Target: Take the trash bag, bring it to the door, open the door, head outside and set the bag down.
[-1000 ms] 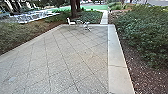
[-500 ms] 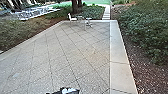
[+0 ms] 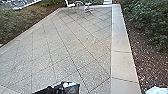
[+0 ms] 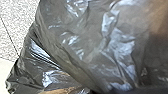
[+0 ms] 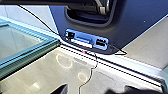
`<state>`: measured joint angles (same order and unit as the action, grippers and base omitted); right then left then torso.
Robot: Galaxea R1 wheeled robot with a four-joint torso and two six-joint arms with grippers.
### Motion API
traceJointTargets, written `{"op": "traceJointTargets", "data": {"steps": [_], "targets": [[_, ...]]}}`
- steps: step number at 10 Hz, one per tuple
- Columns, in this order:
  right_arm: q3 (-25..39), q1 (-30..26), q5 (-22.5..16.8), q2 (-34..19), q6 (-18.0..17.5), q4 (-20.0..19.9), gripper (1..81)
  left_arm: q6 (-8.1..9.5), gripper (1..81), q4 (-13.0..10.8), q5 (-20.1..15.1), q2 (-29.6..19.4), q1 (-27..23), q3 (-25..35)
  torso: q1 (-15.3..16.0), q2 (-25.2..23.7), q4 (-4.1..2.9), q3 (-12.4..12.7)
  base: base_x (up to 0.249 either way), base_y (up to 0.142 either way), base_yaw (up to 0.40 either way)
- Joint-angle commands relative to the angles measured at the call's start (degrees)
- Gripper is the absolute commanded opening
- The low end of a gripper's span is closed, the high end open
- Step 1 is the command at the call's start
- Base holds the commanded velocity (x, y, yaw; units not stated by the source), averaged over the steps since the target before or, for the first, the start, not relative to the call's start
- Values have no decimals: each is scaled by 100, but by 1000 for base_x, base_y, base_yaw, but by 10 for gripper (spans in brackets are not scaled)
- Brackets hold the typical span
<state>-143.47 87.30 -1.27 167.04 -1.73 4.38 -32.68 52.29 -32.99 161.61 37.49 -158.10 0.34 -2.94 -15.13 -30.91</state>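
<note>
Left gripper (image 3: 60, 88) is over the near part of the paving (image 3: 75, 47); I cannot tell whether it is open or closed on anything, nor can I for the right gripper (image 5: 96, 90). Close before the left wrist camera is the trash bag (image 4: 100, 47), black, glossy and creased, with brownish patches. Whether it touches the ground is unclear. Past its side come speckled paving and a pale strip. Before the right wrist camera is the robot's dark base (image 5: 135, 22), with a socket panel (image 5: 82, 41) and thin cables. A pale border (image 3: 122, 40) runs along the paving's right edge, mulch (image 3: 147, 60) and bushes (image 3: 147, 22) beyond it. A white chair (image 3: 70, 4) stands near the far edge.
</note>
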Motion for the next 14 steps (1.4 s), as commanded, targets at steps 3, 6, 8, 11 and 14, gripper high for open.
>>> {"op": "traceJointTargets", "data": {"steps": [3,6,8,11,14], "targets": [[75,117,-462,52,-11,11,811,139,10,45,-727,-252,-1132,-142,4,2,0,-254,0,0,0],[66,117,-462,52,-3,11,811,148,10,36,-1263,-234,-1590,-503,4,7,0,-302,0,0,0],[66,126,-445,69,-3,11,811,148,10,-34,-1306,-269,-1617,-564,6,7,0,-304,0,0,0],[66,135,-444,87,-3,11,811,131,811,-78,-1553,-313,-1529,-564,6,7,0,-304,0,0,0],[22,170,-435,96,-20,-7,811,78,811,-78,-1562,-156,-837,-529,6,7,0,119,0,0,0]]}}
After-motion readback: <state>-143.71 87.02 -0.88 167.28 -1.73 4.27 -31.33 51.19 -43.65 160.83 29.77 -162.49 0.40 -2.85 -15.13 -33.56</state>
